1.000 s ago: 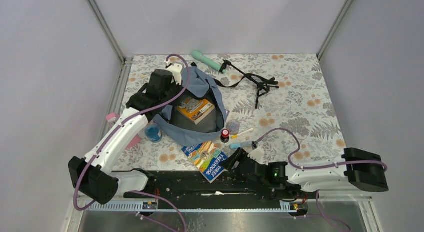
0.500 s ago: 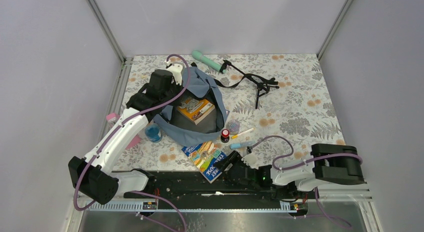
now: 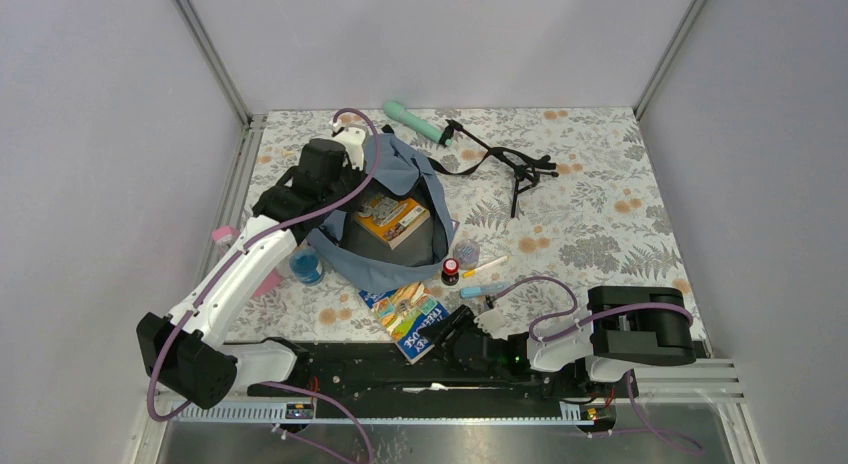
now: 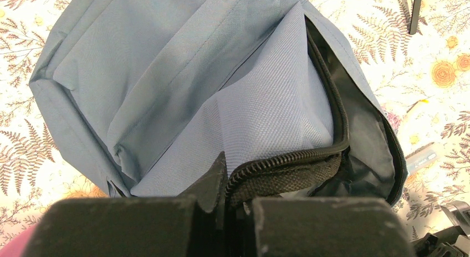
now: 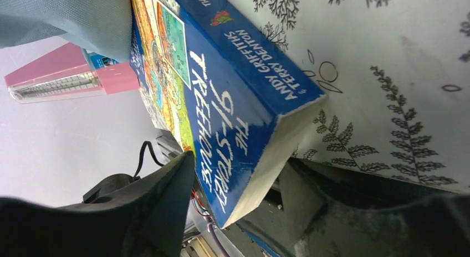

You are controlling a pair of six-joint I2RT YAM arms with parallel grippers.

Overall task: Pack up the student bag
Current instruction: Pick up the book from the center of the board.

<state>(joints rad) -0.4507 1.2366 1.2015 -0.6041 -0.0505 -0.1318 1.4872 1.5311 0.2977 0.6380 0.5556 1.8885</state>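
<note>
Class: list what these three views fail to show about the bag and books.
- Top view: whatever lies under the orange book in the student bag; book and fabric cover it.
- Left wrist: bag's inside is dark; left claw blocks the bottom.
- Right wrist: Treehouse book cut off at the top; right claw contact unclear.

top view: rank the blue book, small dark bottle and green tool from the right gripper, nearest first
1. blue book: near edge, its corner between the right gripper fingers.
2. small dark bottle: just beyond, mid-table.
3. green tool: far edge.
</note>
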